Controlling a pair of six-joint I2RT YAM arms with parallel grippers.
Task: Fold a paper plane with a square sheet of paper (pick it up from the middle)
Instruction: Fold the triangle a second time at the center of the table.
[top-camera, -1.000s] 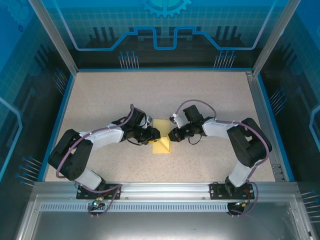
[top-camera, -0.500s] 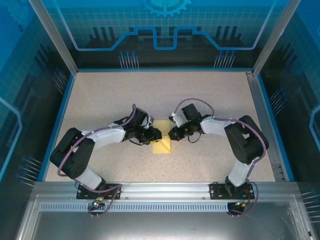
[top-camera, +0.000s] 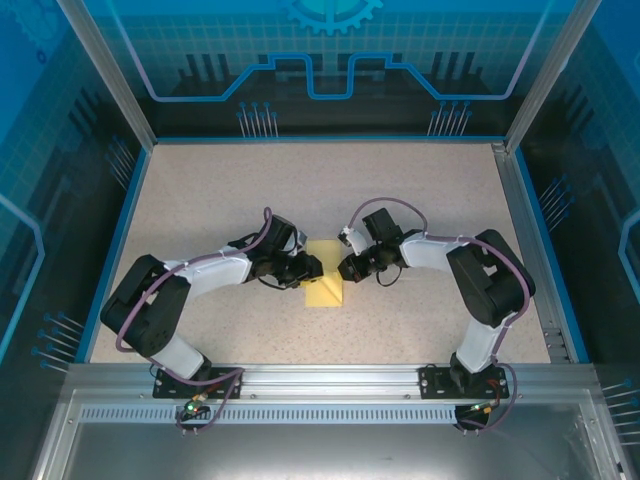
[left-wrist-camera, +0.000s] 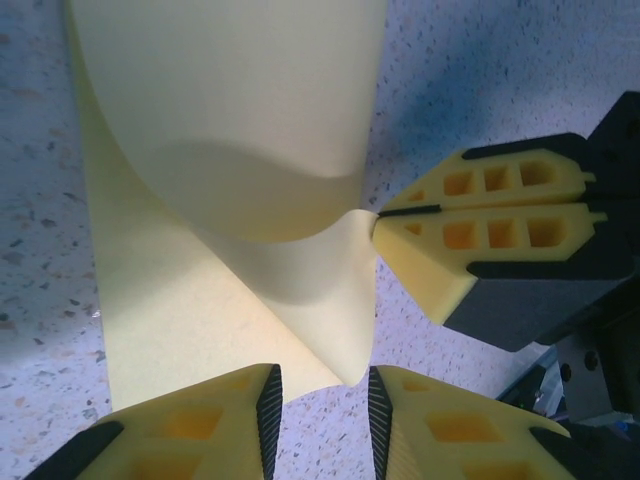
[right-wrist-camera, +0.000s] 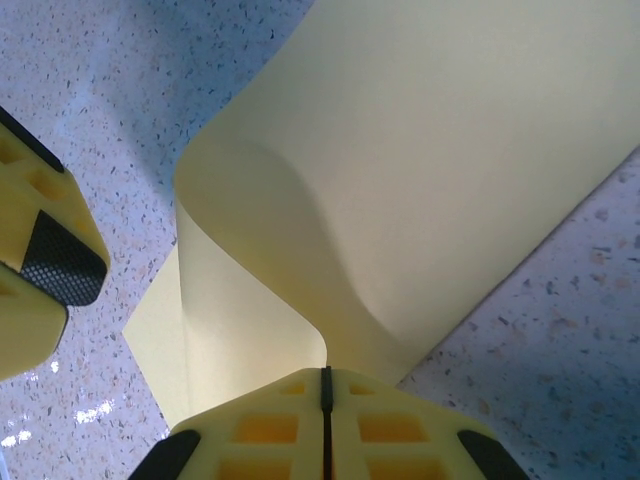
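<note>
You're pinching the paper's (right-wrist-camera: 430, 150) edge in the closed right end effector (right-wrist-camera: 325, 378), curling it over to fold, at the middle of the desk (top-camera: 200, 200). Your left end effector (left-wrist-camera: 320, 390) is hovering open at the fold, probably to press it.

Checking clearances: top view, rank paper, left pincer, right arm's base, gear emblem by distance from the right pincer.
1. Sheet of paper: clamped in the right pincer.
2. Left pincer: just across, leftward.
3. Right arm's base: near edge.
4. Gear emblem: back wall.
</note>
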